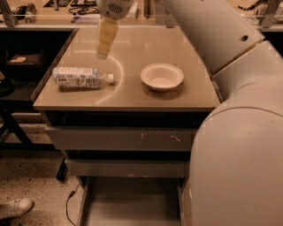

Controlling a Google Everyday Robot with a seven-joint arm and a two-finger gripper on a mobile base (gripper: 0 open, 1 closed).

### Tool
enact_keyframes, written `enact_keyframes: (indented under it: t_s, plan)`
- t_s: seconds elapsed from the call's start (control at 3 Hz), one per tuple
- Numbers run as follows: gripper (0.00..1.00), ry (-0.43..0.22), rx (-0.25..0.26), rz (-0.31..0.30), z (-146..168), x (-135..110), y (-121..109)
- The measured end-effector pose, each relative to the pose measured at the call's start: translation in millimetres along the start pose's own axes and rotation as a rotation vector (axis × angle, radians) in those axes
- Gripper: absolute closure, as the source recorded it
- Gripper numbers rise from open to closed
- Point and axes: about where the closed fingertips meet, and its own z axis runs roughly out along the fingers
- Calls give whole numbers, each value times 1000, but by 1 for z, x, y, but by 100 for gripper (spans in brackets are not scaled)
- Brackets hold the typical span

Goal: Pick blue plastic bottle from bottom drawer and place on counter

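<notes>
The blue plastic bottle [82, 77] lies on its side at the left of the beige counter [146, 42], its white cap pointing right toward the bowl. My gripper [103, 54] hangs above the counter, behind and a little right of the bottle, clear of it and holding nothing. The arm [230, 110] fills the right side of the view. The bottom drawer [128, 205] is pulled open below, and the part of its grey floor that shows is bare.
A white round bowl [162, 76] stands on the counter right of the bottle. Two closed drawers with scratched grey fronts [124, 139] sit under the counter. A cluttered workbench [53, 13] runs behind. A white shoe [13, 207] and a cable lie on the floor at left.
</notes>
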Motion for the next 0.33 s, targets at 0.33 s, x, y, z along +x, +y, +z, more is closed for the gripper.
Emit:
enact_keyframes:
  t_s: [0.33]
  plan:
    - [0, 48, 4, 7, -15, 13, 1]
